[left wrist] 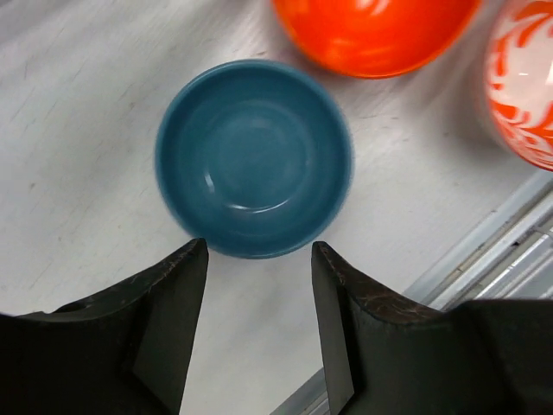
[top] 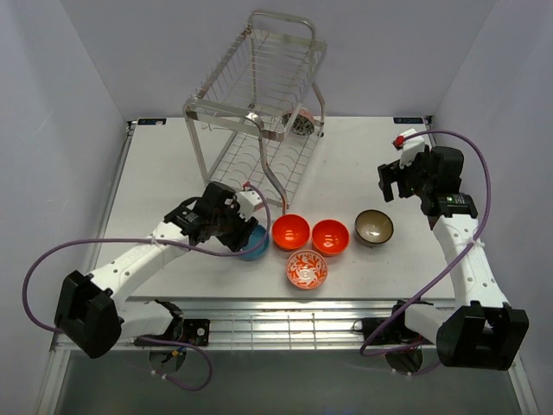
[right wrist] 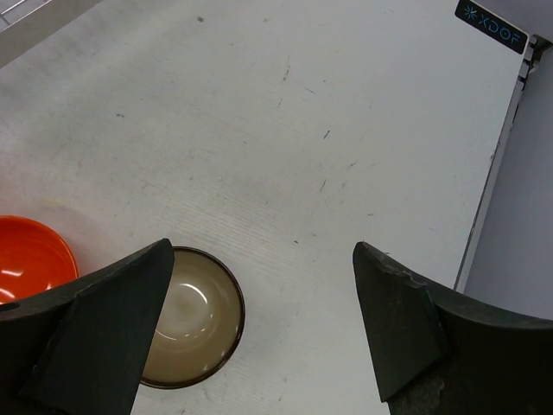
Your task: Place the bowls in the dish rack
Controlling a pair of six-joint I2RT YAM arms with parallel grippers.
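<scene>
The left gripper (left wrist: 259, 250) hovers partly open above the blue bowl (left wrist: 253, 157), which stands free on the counter (left wrist: 78, 173) at frame centre. The right gripper (right wrist: 263, 251) hangs wide and empty, with the brown bowl (right wrist: 194, 318) at lower left. In the top view, one orange bowl (top: 291, 232), a second orange bowl (top: 330, 237) and the red-and-white bowl (top: 307, 269) sit below the rack (top: 259, 104). A grey bowl (top: 301, 124) sits in its lower tier.

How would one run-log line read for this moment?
left jaws: open, above blue bowl | right jaws: open, empty, near brown bowl | dish rack: upper tier empty
</scene>
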